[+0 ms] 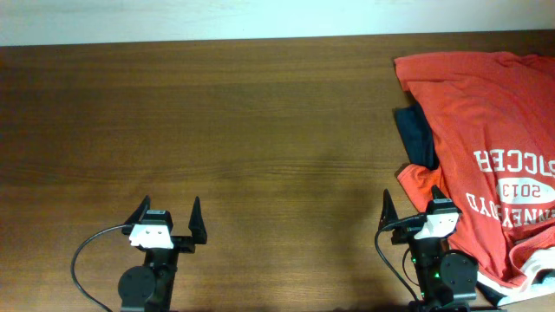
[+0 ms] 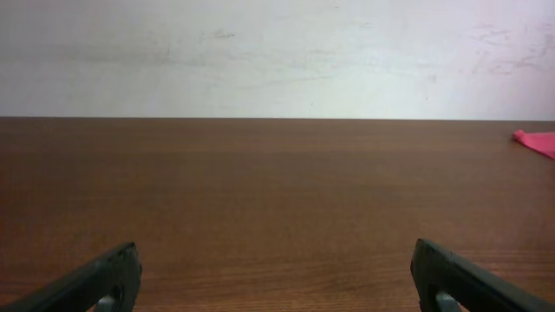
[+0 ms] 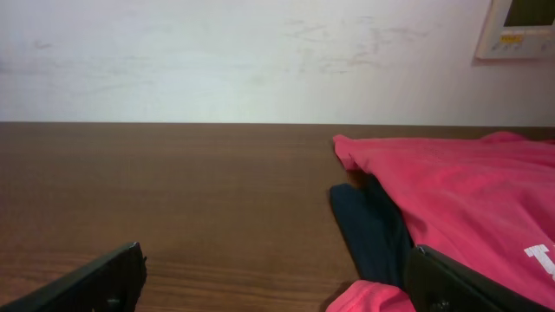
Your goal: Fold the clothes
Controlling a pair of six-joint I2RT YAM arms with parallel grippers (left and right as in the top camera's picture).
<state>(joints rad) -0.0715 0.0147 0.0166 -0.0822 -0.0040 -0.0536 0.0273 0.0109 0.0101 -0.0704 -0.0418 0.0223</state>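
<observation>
Right claw (image 1: 412,206): jaws spread, nothing held. Left claw (image 1: 170,208): likewise spread and empty, bare wood ahead of it. The orange-red T-shirt (image 1: 486,113) lies crumpled just ahead and to the right of the right claw, lettering upside down as seen from the claws. Its near edge is close to the right finger; contact cannot be told. It is well apart from the left claw. Risk: a dark navy garment (image 1: 416,139) pokes out from under the shirt's edge facing the right claw, so a pinch there would likely take both layers and drag the pile. A white garment (image 1: 539,267) at the claw's right could snag too. The shirt runs past the overhead view's right side, extent unknown. Surface: dark wooden table (image 1: 243,130), smooth; cloth should slide. Beyond: scuffed white wall (image 2: 277,52), with a wall panel (image 3: 516,26) up right.
</observation>
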